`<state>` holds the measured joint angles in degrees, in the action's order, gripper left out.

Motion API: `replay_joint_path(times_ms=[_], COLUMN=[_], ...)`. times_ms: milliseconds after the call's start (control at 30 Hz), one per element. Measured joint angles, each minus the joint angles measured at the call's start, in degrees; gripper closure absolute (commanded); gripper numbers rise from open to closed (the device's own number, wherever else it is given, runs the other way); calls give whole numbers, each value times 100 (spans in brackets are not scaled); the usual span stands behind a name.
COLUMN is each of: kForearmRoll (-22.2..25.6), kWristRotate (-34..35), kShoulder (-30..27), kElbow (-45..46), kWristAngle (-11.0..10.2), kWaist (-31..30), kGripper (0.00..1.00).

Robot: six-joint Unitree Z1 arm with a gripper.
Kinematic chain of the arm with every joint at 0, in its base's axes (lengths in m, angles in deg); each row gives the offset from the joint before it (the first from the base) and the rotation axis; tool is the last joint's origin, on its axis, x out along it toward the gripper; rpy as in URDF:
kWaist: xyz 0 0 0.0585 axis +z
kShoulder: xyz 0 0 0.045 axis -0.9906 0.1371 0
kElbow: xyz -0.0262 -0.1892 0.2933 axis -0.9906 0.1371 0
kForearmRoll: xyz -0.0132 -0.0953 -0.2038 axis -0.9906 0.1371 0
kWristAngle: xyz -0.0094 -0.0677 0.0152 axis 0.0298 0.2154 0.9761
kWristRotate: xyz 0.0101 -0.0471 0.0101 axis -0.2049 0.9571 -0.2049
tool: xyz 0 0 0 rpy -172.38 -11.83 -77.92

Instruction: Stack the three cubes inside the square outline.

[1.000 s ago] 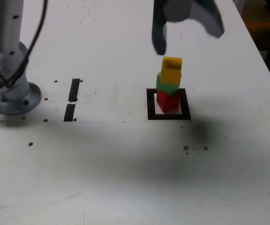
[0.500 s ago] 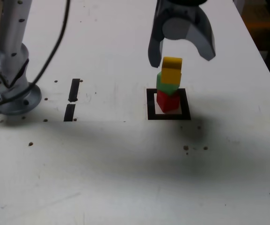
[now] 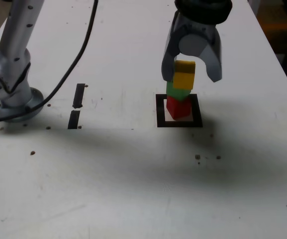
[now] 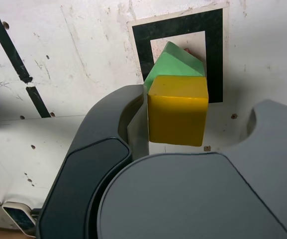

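Note:
Three cubes stand stacked inside the square outline (image 3: pixel 159 121): the red cube (image 3: pixel 178 107) at the bottom, the green cube (image 3: pixel 175 90) turned askew on it, the yellow cube (image 3: pixel 184 74) on top. My gripper (image 3: pixel 190 75) hangs over the stack, open, with one finger on each side of the yellow cube. In the wrist view the yellow cube (image 4: pixel 178 112) sits close against one finger (image 4: pixel 133 112), and a clear gap separates it from the other finger. Below it show the green cube (image 4: pixel 172 62), a sliver of red (image 4: pixel 187 51) and the square outline (image 4: pixel 142 45).
Two short black tape strips (image 3: pixel 79 95) (image 3: pixel 74 119) lie at the exterior view's left, near the arm's round base (image 3: pixel 11 97) and its black cable (image 3: pixel 68 59). Dark specks dot the white table (image 3: pixel 133 189). The table's edge runs along the exterior view's right.
My gripper has come down from above the stack until its fingers flank the yellow cube, and its jaws have narrowed. The yellow cube has shifted slightly to the right; the green and red cubes have not moved.

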<state>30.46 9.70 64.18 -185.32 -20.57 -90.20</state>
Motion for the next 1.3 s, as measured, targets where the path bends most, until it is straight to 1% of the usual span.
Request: replay_joint_path(times_ms=[67, 167, 367, 433, 467, 533, 567, 633, 733, 867, 900, 1000, 1067, 1167, 1200, 1300], kForearmRoll=[0, 0, 0, 0, 0, 1, 1, 1, -1, -105, -185, -916, -1179, -1792, -1918, -2002], kWristRotate=[1, 16, 66, 95, 112, 149, 169, 194, 235, 239, 208, 6, -42, -125, -128, -131], kShoulder=[14, 61, 104, 102, 55, -113, -227, -511, -1003, -1612, -1669, -1707, -1674, -1601, -1550, -1418], kElbow=[-1, -3, -2, 9, 37, 123, 188, 380, 898, 1627, 1781, 2498, 2919, 3385, 3426, 3487], kWristAngle=[0, -4, -60, -115, -180, -312, -400, -513, -612, -623, -615, -499, -458, -379, -378, -362], kWaist=[1, 1, 1, 1, 1, 5, 11, 53, 291, 754, 862, 1369, 1424, 1656, 1696, 1711], kGripper=[62, 69, 79, 81, 82, 84, 84, 85, 84, 84, 84, 84, 84, 84, 84, 84])
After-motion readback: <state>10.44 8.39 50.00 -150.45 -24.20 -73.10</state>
